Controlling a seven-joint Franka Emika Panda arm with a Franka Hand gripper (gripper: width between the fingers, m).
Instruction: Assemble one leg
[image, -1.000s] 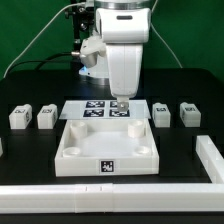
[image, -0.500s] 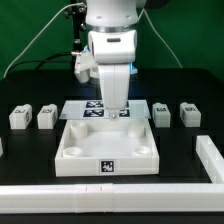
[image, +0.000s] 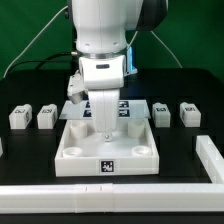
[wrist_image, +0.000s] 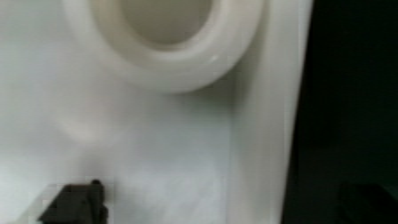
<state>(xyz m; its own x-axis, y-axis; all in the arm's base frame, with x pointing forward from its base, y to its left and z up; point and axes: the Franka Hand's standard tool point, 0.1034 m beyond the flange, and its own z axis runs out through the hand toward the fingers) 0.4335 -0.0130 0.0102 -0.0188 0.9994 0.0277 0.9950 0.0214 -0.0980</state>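
Observation:
Four legs, small white blocks with marker tags, stand in a row on the black table: two at the exterior view's left (image: 18, 117) (image: 46, 117) and two at its right (image: 162, 113) (image: 189, 113). My gripper (image: 103, 127) hangs low over the back part of the large white panel (image: 107, 150), apart from every leg. It holds nothing. In the wrist view the panel's surface fills the left and middle of the picture, with a round socket (wrist_image: 169, 40). One dark fingertip (wrist_image: 75, 203) shows far to one side, so the jaws stand open. The other finger is lost against the dark table.
The marker board (image: 128, 108) lies just behind the panel, partly hidden by the arm. A white rail (image: 100, 195) runs along the table's front edge and another white piece (image: 209, 155) lies along the exterior view's right side.
The arm has moved toward the exterior view's left and nearer the camera, from above the marker board to low over the panel's back part. The legs have not moved.

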